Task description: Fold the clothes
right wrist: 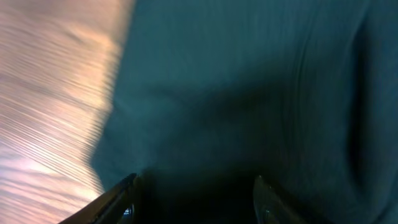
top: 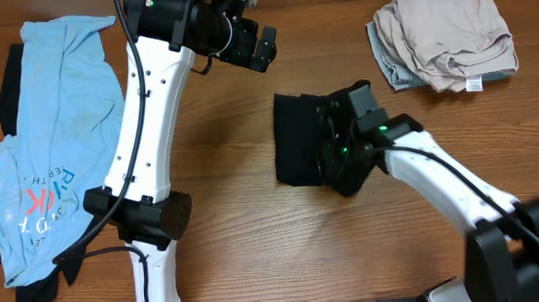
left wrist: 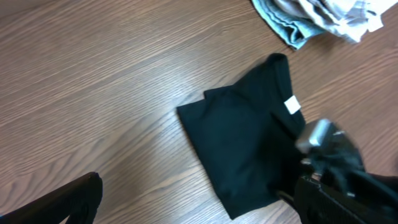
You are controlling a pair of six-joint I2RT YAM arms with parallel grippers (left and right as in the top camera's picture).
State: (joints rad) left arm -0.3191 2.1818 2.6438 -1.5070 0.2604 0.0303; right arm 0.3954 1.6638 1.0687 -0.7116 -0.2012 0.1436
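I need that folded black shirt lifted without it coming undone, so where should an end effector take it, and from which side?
The black shirt lies flat, and the right end effector covers its right part. So probably take its straight left edge, as the overhead view shows it, coming in low over the bare table on that side.

Right arm (top: 437, 175) apparently hides black shirt's (top: 297, 140) edge.

A wooden table (top: 256, 253) is covered in 3 places. A folded black shirt (top: 297, 149) is laid near the middle. A blue tee (top: 61, 134) is spread at the left over a dark garment (top: 9, 77). A beige-grey pile (top: 443, 31) is set at the far right.
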